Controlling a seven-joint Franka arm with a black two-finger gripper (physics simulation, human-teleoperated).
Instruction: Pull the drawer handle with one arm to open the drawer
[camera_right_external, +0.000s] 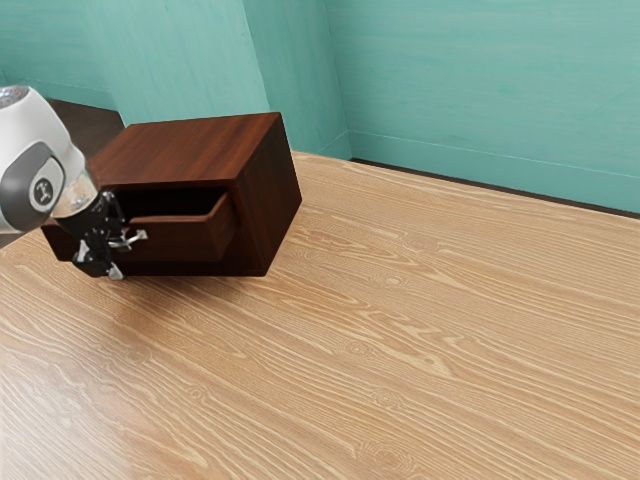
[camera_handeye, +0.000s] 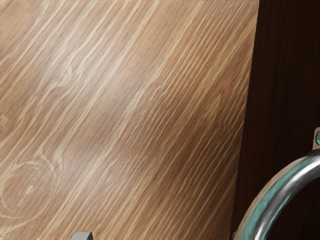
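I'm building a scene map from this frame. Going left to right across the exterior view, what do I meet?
White arm link → gripper → drawer front → cabinet side panel → bare table.

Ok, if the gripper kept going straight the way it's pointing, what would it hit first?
Probably the wooden table: the gripper points down beside the drawer front, its metal handle just alongside. Depth is unclear.
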